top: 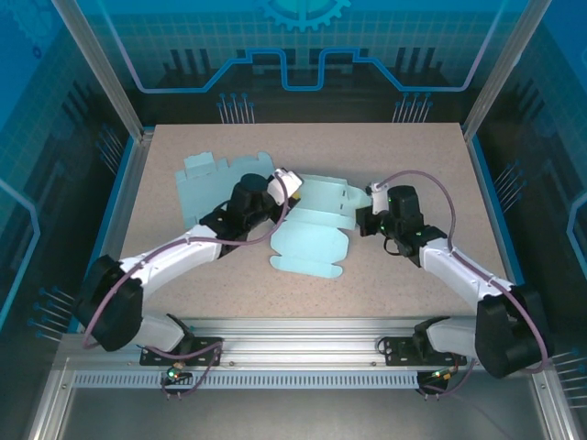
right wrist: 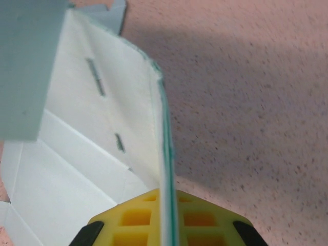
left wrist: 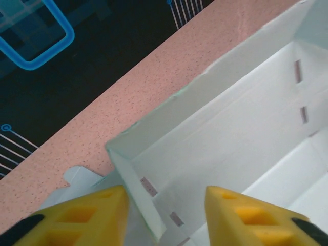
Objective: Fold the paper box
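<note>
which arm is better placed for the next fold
Left, probably: left gripper open astride a corner of the paper box, free to work; right gripper is shut on its wall.

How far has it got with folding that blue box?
Roughly partway. Done: the paper box has side walls standing, as the left wrist camera shows. In hand: the right gripper is pinched shut on the edge of one wall, and the left gripper is open at a corner. Left to do: the front flap lies flat and the box is not closed.
</note>
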